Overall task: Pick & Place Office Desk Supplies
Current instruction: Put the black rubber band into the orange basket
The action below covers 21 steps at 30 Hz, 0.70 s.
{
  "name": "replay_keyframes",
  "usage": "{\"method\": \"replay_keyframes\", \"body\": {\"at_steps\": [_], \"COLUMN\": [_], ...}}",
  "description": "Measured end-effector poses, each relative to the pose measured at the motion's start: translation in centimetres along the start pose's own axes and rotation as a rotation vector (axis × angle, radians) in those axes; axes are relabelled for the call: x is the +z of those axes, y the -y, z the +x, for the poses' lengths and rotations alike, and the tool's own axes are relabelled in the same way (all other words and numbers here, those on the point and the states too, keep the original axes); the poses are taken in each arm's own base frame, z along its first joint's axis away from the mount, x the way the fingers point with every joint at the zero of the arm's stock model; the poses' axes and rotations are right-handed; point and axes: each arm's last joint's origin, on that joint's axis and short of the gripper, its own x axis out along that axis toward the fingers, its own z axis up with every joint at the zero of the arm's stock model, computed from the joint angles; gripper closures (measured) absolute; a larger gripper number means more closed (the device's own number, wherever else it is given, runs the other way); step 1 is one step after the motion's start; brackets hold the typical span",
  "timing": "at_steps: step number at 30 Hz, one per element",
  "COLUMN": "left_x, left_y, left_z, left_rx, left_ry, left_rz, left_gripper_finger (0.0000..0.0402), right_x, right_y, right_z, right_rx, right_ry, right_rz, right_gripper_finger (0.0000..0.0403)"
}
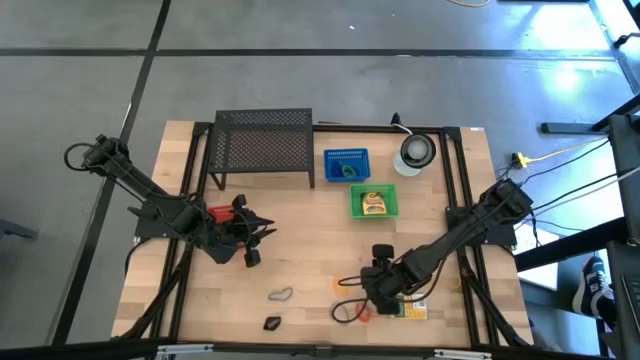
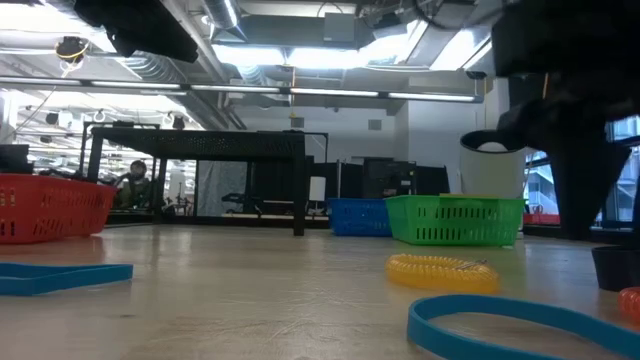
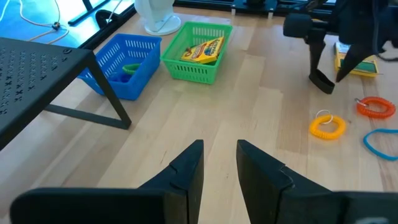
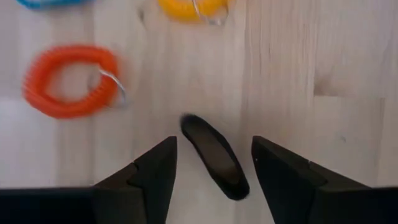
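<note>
The right gripper (image 4: 211,171) hangs with jaws spread over a small black piece (image 4: 214,155) lying between them; orange coil (image 4: 69,81) and yellow coil (image 4: 189,9) lie beyond, unsorted. The left gripper (image 3: 219,163) waits, jaws slightly apart, empty. Some supplies already sit in the blue basket (image 3: 124,65) and green basket (image 3: 199,53)

Two dark jointed arms, black cabling, matte black wedge-shaped fingers (image 4: 155,177), seemingly unmarked

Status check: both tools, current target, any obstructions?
Right tool open, over black clip on table. Left tool idle mid-table, fingers apart, empty. Orange coil and yellow coil close beside clip.
</note>
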Motion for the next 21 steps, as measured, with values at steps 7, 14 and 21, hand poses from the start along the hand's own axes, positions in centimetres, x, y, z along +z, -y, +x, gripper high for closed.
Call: {"method": "replay_keyframes", "body": {"at_steps": [7,14,21], "left_x": [0.0,0.0,0.0], "left_y": [0.0,0.0,0.0], "left_z": [0.0,0.0,0.0], "left_rx": [-0.001,-0.002,-0.002], "left_ry": [0.000,-0.001,-0.001], "left_rz": [-0.001,-0.001,0.000], "left_gripper_finger": [0.0313,0.0313,0.0313], "right_x": [-0.4,-0.4,-0.5], "right_y": [-0.1,-0.2,-0.4], "right_z": [1.8,2.1,2.2], "right_rx": [-0.031,0.001,0.041], "right_ry": [-0.065,-0.095,-0.110], "right_rz": [-0.039,-0.027,-0.005], "right_gripper_finger": [0.0201,0.0233,0.0329]}}
